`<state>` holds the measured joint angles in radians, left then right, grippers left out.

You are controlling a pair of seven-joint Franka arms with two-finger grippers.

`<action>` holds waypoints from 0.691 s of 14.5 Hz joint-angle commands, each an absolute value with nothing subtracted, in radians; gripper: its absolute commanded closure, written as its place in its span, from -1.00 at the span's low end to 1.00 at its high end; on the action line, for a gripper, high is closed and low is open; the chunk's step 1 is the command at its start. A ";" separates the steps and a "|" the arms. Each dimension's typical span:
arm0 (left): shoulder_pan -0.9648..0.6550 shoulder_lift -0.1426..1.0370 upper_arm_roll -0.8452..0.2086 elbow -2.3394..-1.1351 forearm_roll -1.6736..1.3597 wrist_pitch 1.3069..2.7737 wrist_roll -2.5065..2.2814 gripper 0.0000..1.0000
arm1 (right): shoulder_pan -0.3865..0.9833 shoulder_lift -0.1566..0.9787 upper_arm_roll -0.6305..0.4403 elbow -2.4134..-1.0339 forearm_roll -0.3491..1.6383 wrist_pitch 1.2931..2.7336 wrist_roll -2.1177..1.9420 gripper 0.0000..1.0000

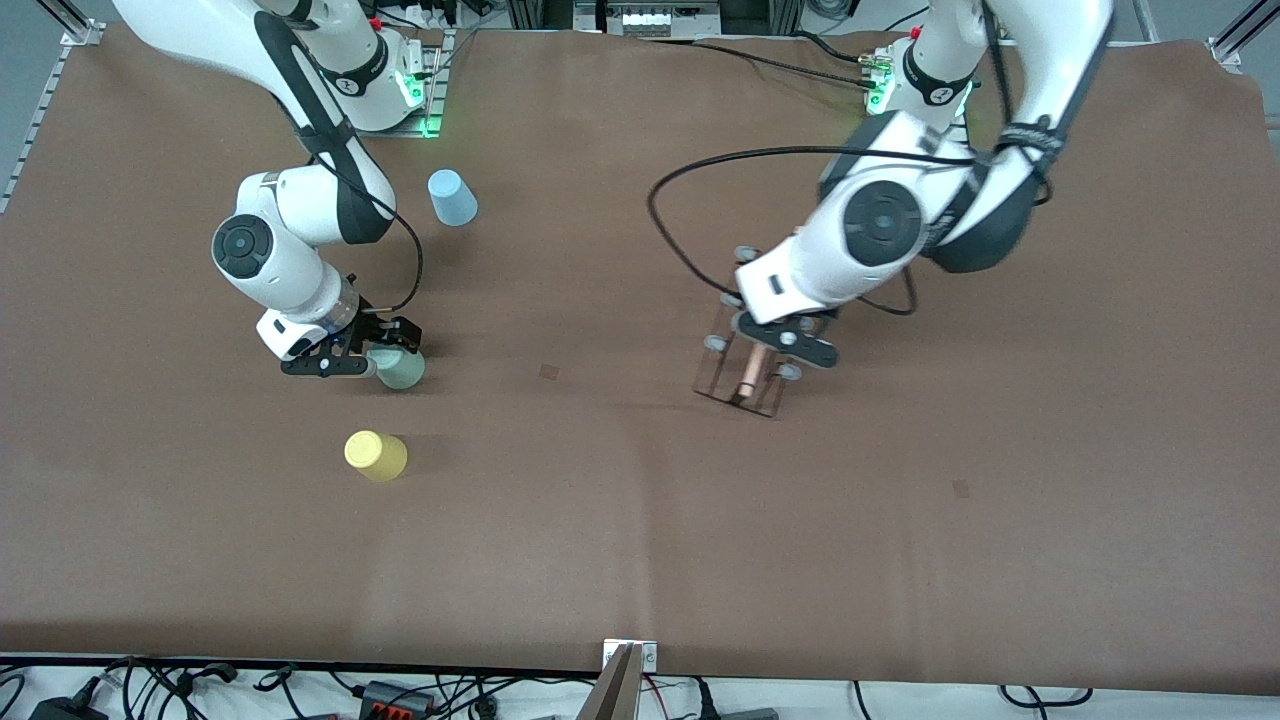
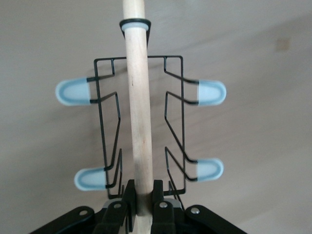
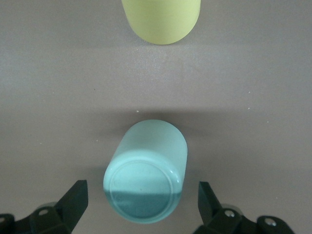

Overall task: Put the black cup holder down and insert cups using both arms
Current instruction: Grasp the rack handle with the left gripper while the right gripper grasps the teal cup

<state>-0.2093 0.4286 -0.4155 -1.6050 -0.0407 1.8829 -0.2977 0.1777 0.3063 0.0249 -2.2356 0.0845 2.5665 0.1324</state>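
Front view: left tool point(image 1: 775, 345) pinching wooden handle point(image 2: 139, 122) of black cup holder point(image 1: 745, 365), carrying it above worktop point(image 1: 620, 500); right tool point(image 1: 375, 355) spread around mint cup point(image 1: 402, 370). Next: close, lift.

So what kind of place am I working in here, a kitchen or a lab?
Most likely a robotics lab bench: two white arms bolted at green-lit bases, a plain brown cloth-covered table framed by aluminium rails, and loose cables and power strips along its edge.

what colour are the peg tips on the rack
Pale blue peg tips on the black rack, clearest in the left wrist view.
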 commanded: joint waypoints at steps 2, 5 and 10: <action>-0.348 0.526 -0.411 -1.503 -0.048 2.006 -0.575 0.97 | 0.184 0.322 0.021 -2.233 0.087 2.595 0.135 -1.00; -0.423 0.572 -0.405 -1.503 -0.043 2.132 -0.695 0.97 | 0.184 0.324 0.021 -2.233 0.084 2.595 0.133 -1.00; -0.443 0.607 -0.407 -1.503 -0.028 2.146 -0.699 0.94 | 0.187 0.342 0.021 -2.230 0.084 2.631 0.135 -1.00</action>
